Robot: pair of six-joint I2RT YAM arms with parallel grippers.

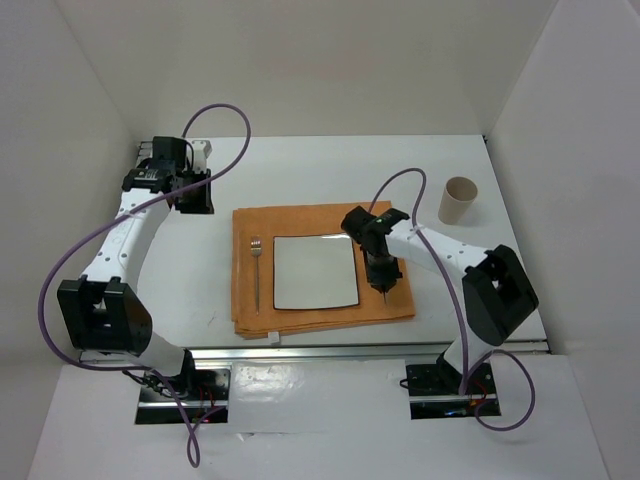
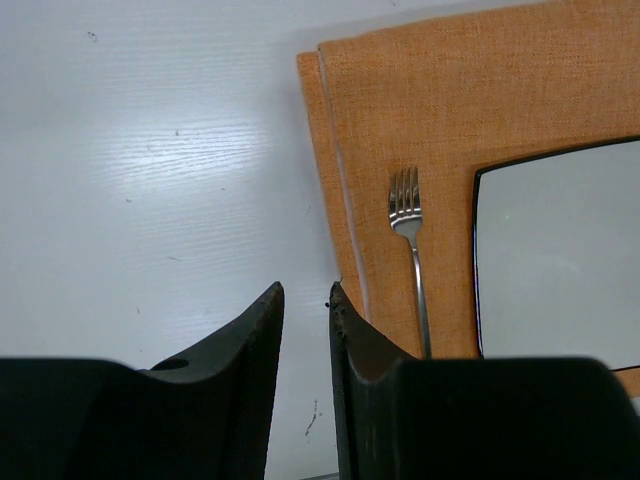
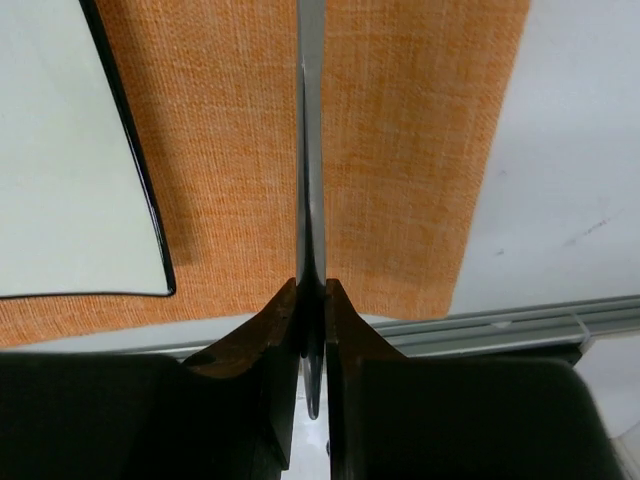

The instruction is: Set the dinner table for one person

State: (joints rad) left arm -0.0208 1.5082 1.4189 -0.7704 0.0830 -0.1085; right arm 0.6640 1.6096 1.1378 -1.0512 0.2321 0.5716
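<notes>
Your right gripper is clamped on a knife, held edge-on over the mat just right of the plate; whether the knife touches the mat cannot be told. Your left gripper sits over the bare table left of the mat, jaws narrowly parted, holding nothing. The table carries the mat at its centre, with a fork just left of the plate.
</notes>
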